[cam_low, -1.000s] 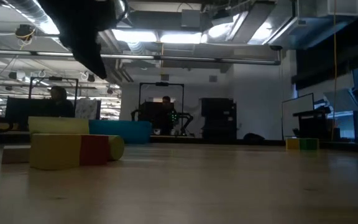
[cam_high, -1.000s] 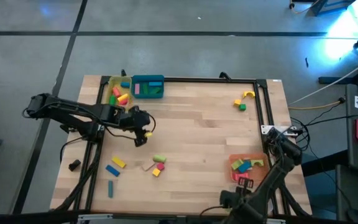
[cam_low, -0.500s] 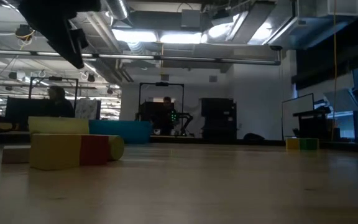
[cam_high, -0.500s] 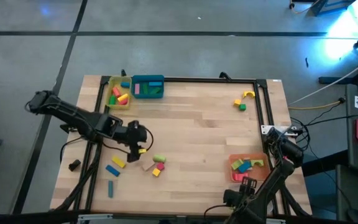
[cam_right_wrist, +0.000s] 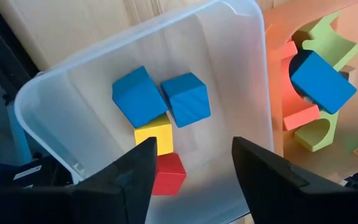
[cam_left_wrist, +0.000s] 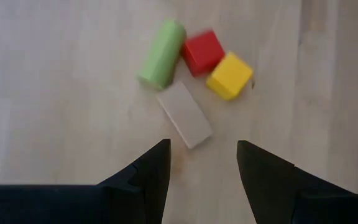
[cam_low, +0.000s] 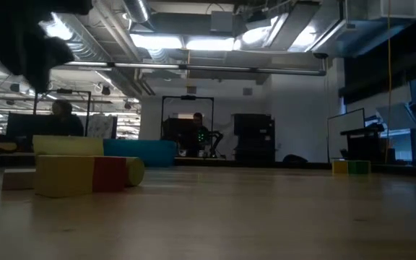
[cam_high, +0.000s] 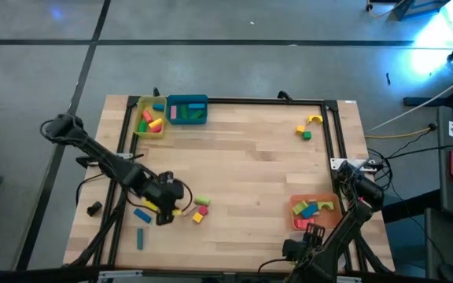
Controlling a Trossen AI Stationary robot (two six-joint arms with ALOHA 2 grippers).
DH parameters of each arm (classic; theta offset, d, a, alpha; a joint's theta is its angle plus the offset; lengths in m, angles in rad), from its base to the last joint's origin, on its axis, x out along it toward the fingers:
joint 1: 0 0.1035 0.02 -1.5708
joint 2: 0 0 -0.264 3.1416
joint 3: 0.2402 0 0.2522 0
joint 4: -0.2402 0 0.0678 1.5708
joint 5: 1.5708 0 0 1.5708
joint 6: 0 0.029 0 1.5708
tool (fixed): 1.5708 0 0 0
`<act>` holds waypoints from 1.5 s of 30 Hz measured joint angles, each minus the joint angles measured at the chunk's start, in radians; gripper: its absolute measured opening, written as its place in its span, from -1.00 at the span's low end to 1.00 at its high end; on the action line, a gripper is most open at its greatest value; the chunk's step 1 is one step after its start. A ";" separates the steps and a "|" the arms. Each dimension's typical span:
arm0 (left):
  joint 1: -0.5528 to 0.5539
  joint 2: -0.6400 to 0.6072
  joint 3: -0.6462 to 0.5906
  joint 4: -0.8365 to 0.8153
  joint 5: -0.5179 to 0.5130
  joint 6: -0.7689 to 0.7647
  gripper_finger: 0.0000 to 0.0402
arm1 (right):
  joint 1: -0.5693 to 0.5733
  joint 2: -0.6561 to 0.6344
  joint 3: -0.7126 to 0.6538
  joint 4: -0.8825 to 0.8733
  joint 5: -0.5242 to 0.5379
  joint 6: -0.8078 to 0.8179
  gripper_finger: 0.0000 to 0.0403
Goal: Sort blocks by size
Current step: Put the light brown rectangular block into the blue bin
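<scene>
My left gripper [cam_left_wrist: 202, 163] hangs open over the near left of the table [cam_high: 258, 165], pointing steeply down, fingers empty. Just ahead of its tips a tan bar [cam_left_wrist: 184, 114] lies flat, and beyond it a green cylinder [cam_left_wrist: 161, 53], a red cube [cam_left_wrist: 202, 51] and a yellow cube [cam_left_wrist: 229, 75] rest on the wood. My right gripper [cam_right_wrist: 190, 163] stands open above a clear tray [cam_right_wrist: 61, 81] at the near right. Two blue cubes [cam_right_wrist: 138, 96], a yellow cube [cam_right_wrist: 155, 134] and a red cube [cam_right_wrist: 168, 174] lie in that tray.
An orange tray [cam_high: 313, 211] with blocks sits at the near right. A yellow tray [cam_high: 149, 119] and a teal tray [cam_high: 187, 110] stand at the far left. Two blue bars [cam_high: 142, 214] lie left of my left gripper. A yellow arch [cam_high: 314, 119] and a green cube [cam_high: 307, 135] lie far right.
My left gripper has swung toward the table's near edge and sunk a little, turning as it went, from the open wood to just beside the tan bar and the cluster of blocks. No block on the table has shifted.
</scene>
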 joint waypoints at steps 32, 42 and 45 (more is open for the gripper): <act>-0.033 0.333 0.000 0.168 -0.131 -0.167 -0.15 | 0.000 0.000 0.002 -0.005 -0.006 0.000 0.04; -0.033 0.333 0.000 0.175 -0.128 -0.262 -0.15 | 0.000 0.000 0.002 -0.005 -0.006 0.000 0.04; -0.033 0.333 0.000 0.176 -0.129 -0.290 -0.15 | 0.000 0.000 0.002 -0.005 -0.006 0.000 0.04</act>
